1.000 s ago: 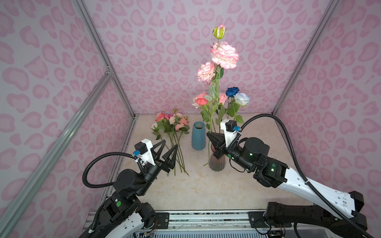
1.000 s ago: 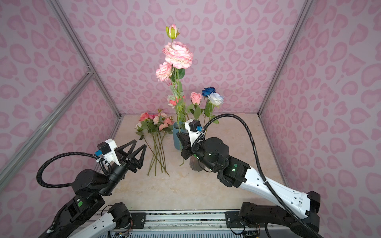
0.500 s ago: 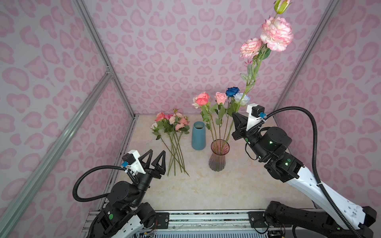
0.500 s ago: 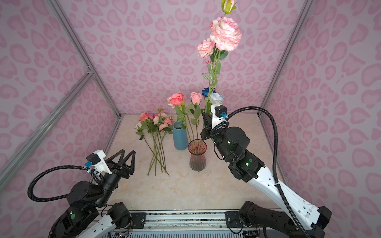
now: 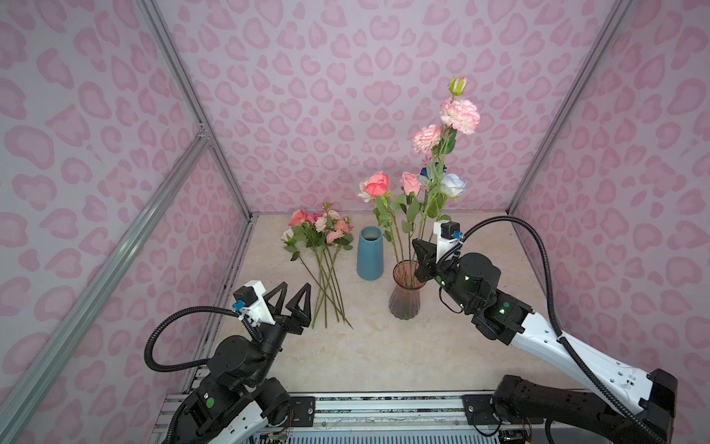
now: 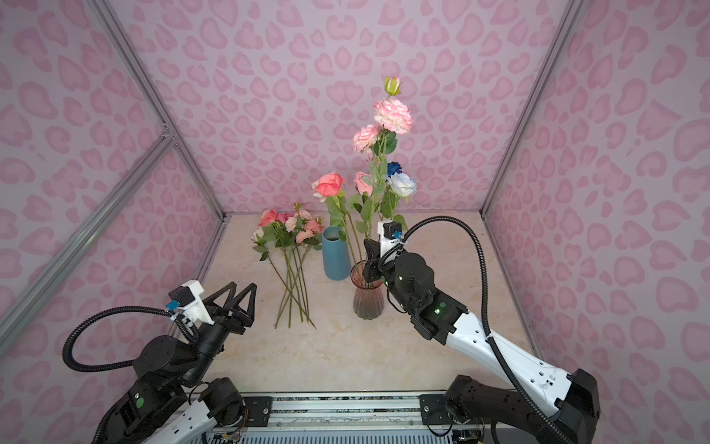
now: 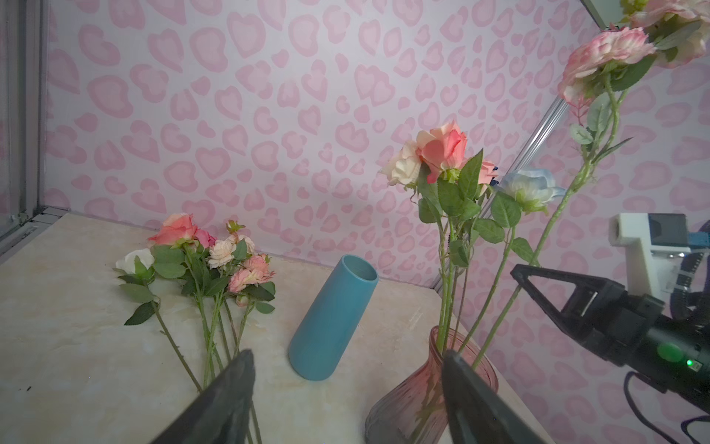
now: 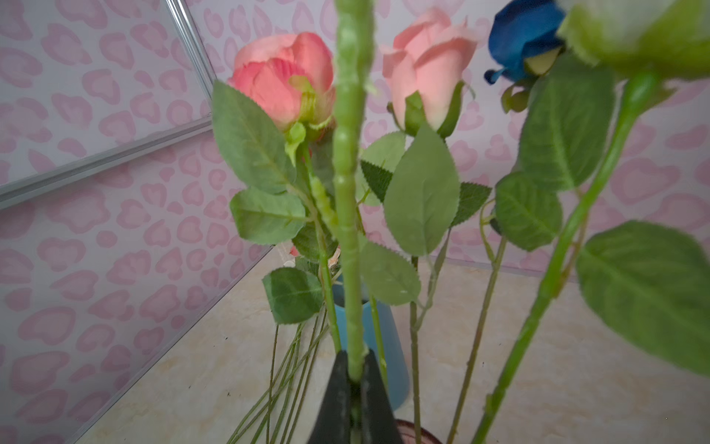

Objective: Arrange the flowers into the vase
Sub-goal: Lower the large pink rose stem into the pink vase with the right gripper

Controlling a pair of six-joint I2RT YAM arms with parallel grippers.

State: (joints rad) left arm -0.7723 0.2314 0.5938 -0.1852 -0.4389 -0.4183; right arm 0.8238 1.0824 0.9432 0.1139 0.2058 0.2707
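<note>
Pink heart-print walls (image 5: 307,96) box in the booth, with a pale marble-look tabletop (image 5: 384,353) for a floor. Over on the right, the right gripper (image 5: 420,255) sits just above the rim of the pink glass vase (image 5: 403,303), jaws clamped tight on the tall peony stem (image 8: 347,192). The stem stands nearly upright, tilting a little to the right in both top views, and carries two ruffled pink blooms (image 5: 460,115) and a green bud high above everything else. Its lower end runs down to the vase mouth, though the left wrist view hides the tip. Left side now: the left gripper (image 5: 294,298) hovers above the near part of the table, jaws spread wide and empty, just beside the stem ends of the loose bunch (image 5: 320,238) lying flat. A blue vase (image 5: 370,253) stands between that bunch and the glass one, with nothing in it. Already standing in the glass vase are the roses: coral (image 5: 377,183), pink (image 5: 410,182), pale blue (image 5: 453,184) and dark blue (image 6: 394,168).
</note>
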